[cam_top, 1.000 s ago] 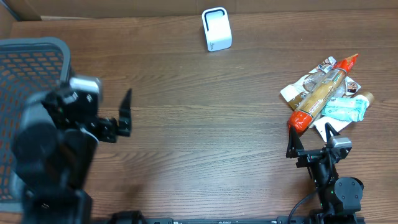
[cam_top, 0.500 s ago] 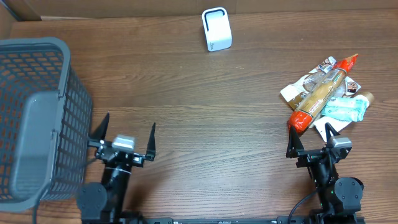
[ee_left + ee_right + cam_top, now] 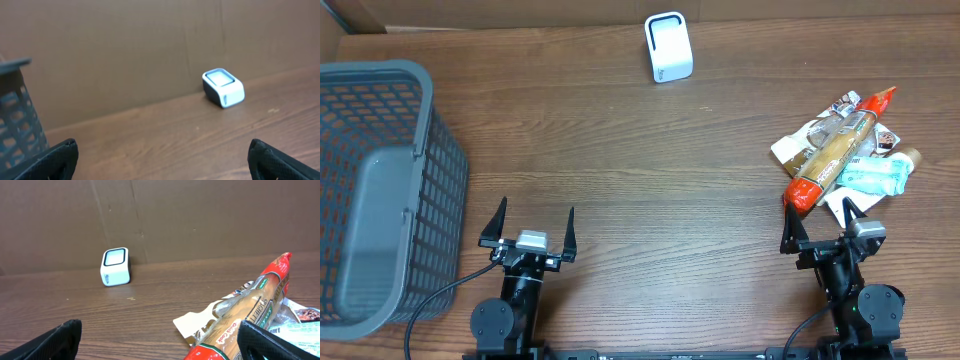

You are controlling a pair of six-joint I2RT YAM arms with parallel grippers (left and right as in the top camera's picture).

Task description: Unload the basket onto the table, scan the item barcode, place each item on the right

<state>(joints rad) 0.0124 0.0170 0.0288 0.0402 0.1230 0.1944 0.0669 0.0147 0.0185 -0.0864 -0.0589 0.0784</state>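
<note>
**Both pincers gaping, spaghetti pack lying untouched right of the scanner**

The left gripper [image 3: 536,212] is standing wide open and gripping nothing, its two dark fingers [image 3: 45,161] showing at the lower corners of its wrist view. It is sitting near and left of the scanner [image 3: 668,47]. The right gripper [image 3: 818,212] is likewise spread wide with nothing between its jaws, sitting near and right of the scanner, just short of the pile of goods.

The basket [image 3: 380,68], grey mesh, is standing upright far left of the scanner, beside the left gripper.

The spaghetti pack [image 3: 835,152] is lying flat on top of the pile, right of the scanner and nearer the robot. Its long axis is running diagonally: the red rounded end is pointing toward the right gripper, and the pinched red tip is pointing away and to the right. Its printed side is facing up, and no barcode is showing.

A teal packet [image 3: 875,176] is lying just beside it on the side away from the scanner, and a brown-and-white packet [image 3: 810,135] is poking out from beneath on the scanner side.

The scanner is standing on the table [image 3: 650,170] at the far edge, its window facing up.
</note>
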